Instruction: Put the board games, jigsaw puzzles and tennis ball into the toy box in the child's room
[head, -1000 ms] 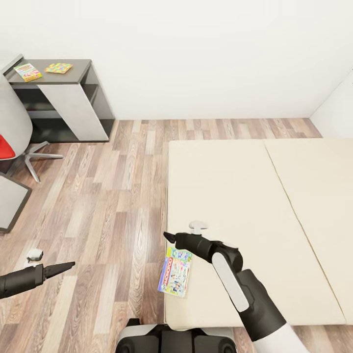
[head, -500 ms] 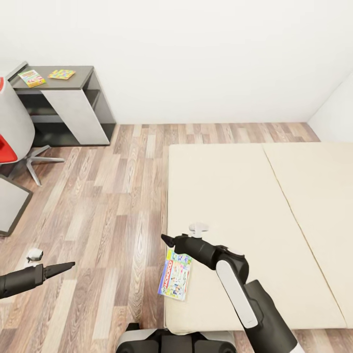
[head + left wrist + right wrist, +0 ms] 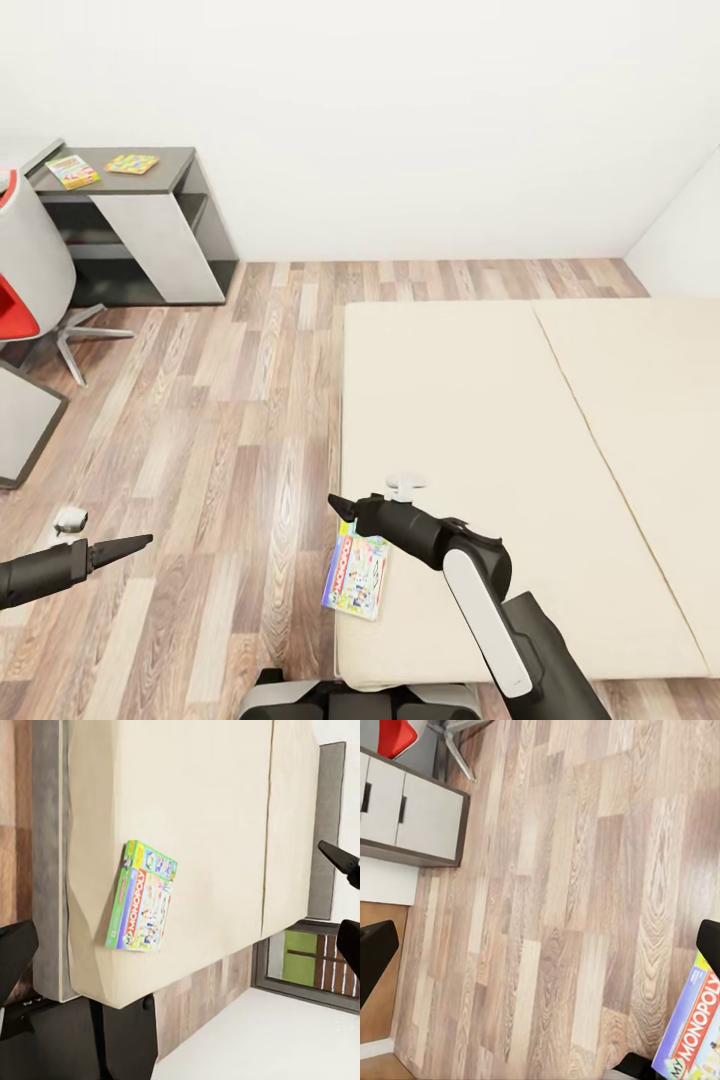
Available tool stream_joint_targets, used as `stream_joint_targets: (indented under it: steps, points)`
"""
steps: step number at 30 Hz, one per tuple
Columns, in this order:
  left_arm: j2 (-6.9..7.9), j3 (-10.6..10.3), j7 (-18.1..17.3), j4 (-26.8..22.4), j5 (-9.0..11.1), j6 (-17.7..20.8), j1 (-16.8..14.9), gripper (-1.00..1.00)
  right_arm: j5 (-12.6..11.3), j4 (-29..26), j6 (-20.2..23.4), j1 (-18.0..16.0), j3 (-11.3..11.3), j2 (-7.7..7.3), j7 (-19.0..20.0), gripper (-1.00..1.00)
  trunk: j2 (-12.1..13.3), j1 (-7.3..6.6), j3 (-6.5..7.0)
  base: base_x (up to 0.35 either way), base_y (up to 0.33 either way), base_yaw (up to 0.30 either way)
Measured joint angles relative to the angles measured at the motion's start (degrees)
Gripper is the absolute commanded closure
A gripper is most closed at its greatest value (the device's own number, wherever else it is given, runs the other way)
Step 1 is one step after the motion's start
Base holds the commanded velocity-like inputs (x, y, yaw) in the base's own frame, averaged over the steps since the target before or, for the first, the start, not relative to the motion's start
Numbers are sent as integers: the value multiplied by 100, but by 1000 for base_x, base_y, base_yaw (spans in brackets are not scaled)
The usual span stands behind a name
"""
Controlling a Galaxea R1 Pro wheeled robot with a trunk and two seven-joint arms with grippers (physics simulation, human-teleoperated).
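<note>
Green-edged flat Monopoly board game box (image 3: 357, 573) lies at the beige mattress bed (image 3: 480, 420) corner, just under the right gripper (image 3: 338, 503), which has crept back; fingers spread, nothing held. Left gripper (image 3: 140, 542): open and empty.

Green-edged Monopoly board game box (image 3: 141, 897) lies flat on beige mattress (image 3: 202, 810), near its dark grey-framed edge (image 3: 47, 855).

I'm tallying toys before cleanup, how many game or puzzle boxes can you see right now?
3: a Monopoly box at the bed's near edge, plus a Skip-Bo box and a jigsaw puzzle on the dark desk section. Others may be out of view.
</note>
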Motion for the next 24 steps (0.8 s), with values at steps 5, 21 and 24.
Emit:
stream_joint_targets:
  steps: [5, 21, 24]
  points:
    - [7, 5, 0, 0, 3, -1, 0, -100, 1, 1, -18, 7, -9, 0, -3, -100, 0, 0, 47, 0, 0, 0]
    - [6, 2, -1, 0, 21, 2, 0, -100, 21, 57, -77, 9, -15, 4, -15, -100, 0, 0, 144, 0, 0, 0]
    - [3, 2, -1, 0, 26, 3, 0, -100, 13, 59, -82, 10, -15, 4, -19, -100, 0, 0, 146, 0, 0, 0]
